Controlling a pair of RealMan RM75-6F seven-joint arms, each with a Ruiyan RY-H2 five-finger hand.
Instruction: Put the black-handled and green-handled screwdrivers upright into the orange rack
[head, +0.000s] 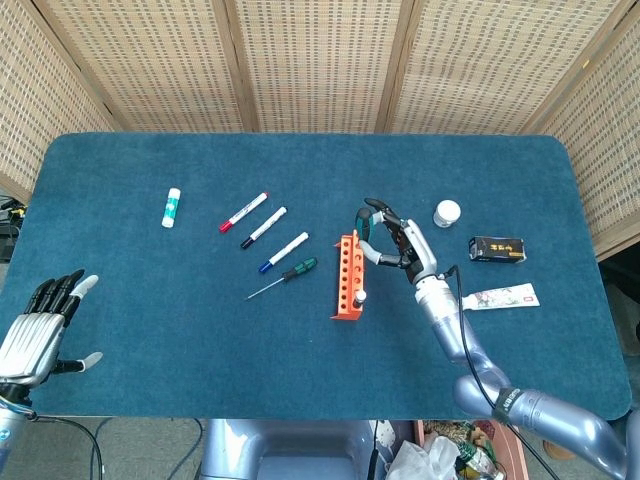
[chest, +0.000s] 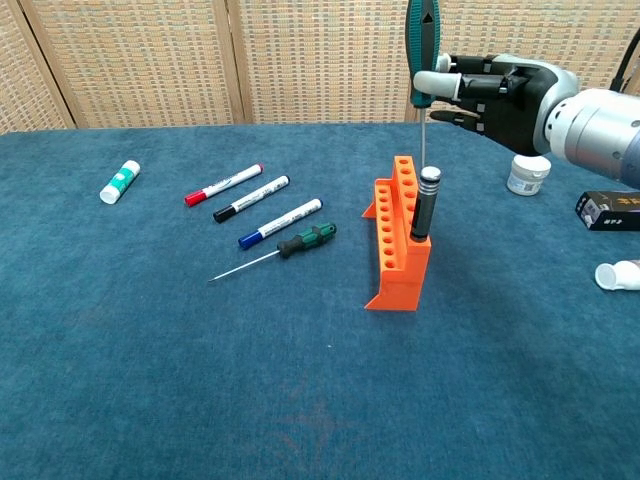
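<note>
Screwdrivers: one racked (chest: 425, 205), one held (chest: 422, 50), one lying (chest: 305, 240).

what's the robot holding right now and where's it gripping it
The right hand grips a green-handled screwdriver by its handle, shaft down; the left hand holds nothing.

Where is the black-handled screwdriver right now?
In the chest view, the black-handled screwdriver stands upright in the orange rack at centre table, just below the right robot hand.

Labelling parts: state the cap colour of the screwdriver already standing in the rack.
Silver cap on a black handle, clearest in the chest view.
</note>
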